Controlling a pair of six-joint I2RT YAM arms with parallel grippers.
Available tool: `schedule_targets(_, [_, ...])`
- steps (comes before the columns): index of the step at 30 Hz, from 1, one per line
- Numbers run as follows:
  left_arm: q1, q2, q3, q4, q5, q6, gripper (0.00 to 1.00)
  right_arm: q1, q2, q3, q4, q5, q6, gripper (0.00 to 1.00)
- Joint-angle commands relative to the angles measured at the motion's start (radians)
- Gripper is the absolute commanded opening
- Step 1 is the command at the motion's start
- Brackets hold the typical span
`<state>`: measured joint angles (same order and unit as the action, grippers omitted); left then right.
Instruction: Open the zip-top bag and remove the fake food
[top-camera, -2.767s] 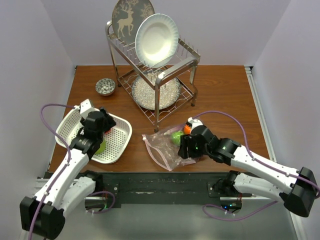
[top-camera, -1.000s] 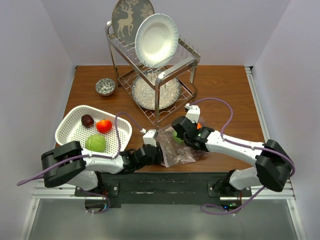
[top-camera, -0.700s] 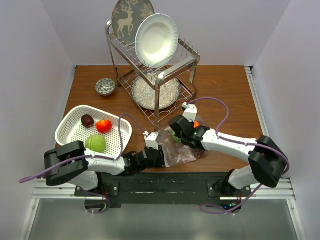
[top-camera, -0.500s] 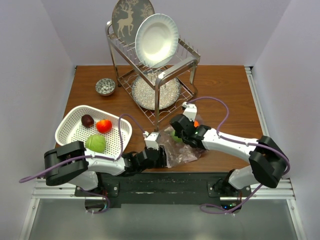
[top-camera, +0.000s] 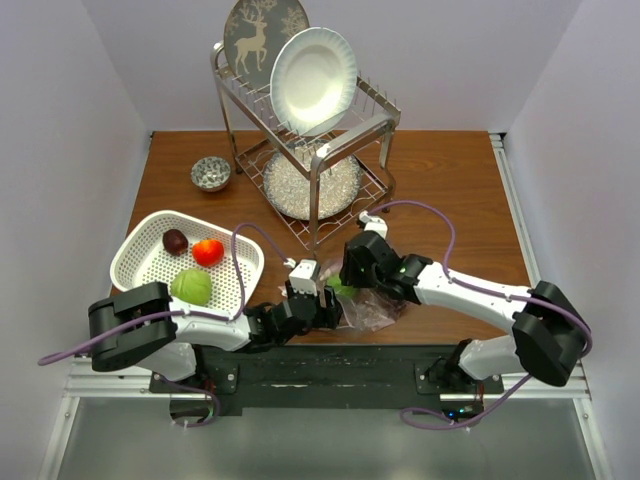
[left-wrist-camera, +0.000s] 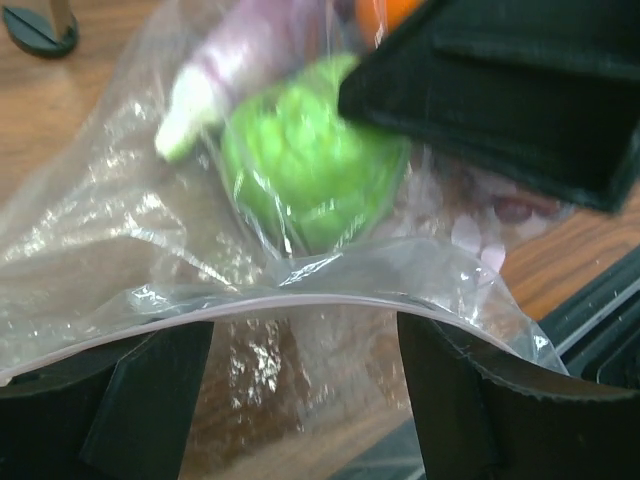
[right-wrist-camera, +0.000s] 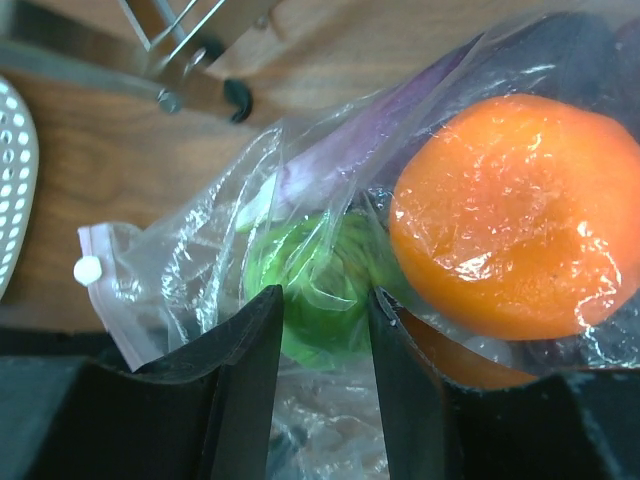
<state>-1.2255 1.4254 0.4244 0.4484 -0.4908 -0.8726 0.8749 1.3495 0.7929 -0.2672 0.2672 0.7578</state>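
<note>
Jaws, left: left gripper (left-wrist-camera: 305, 355) is spread wide, both fingers on the same side of the bag's near edge, pinching nothing.
Jaws, right: right gripper (right-wrist-camera: 322, 305) stands partly apart over crumpled film. Whether it clamps the plastic or the fruit under it, I cannot tell.
Bag: the zip-top bag (top-camera: 374, 311) lies crumpled on the desk (top-camera: 450, 190) near its front edge, between the two grippers. Its pinkish zip strip (left-wrist-camera: 300, 290) arches across the left wrist view.
Food in the bag: a green fruit (left-wrist-camera: 300, 180) sits just behind the zip strip. An orange fruit (right-wrist-camera: 500, 220) lies beside it, and a purple and white piece (left-wrist-camera: 240, 60) lies past the green one.
Food already out: a green ball (top-camera: 190, 287), a red fruit (top-camera: 208, 250) and a dark purple piece (top-camera: 175, 240) rest in the white basket (top-camera: 130, 258) to the left, well apart from the bag.
Step in hand: probably holding the bag's mouth open so the next piece can be fetched. The task looks about half done.
Next move: one pair of jaws should close on the bag's lip and keep it steady. The other should then reach inside for the green fruit, the nearest piece, gripping the fruit itself rather than the loose film.
</note>
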Motion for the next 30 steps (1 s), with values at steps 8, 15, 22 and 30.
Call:
schedule_targets(8, [-0.009, -0.016, -0.036, 0.119, -0.095, 0.075, 0.79, 0.003, 0.020, -0.006, -0.150, 0.038, -0.043, 0.24])
schedule_targets(15, [-0.032, -0.016, -0.114, 0.208, -0.081, 0.067, 0.78, 0.004, 0.152, 0.040, -0.153, 0.070, -0.084, 0.15])
schedule_targets(22, [-0.040, -0.017, -0.153, 0.259, -0.081, 0.073, 0.81, -0.010, 0.226, 0.063, -0.165, 0.130, -0.110, 0.11])
schedule_targets(30, [-0.042, 0.001, -0.133, 0.259, -0.095, 0.084, 0.84, -0.016, 0.148, 0.029, -0.096, -0.002, -0.170, 0.11])
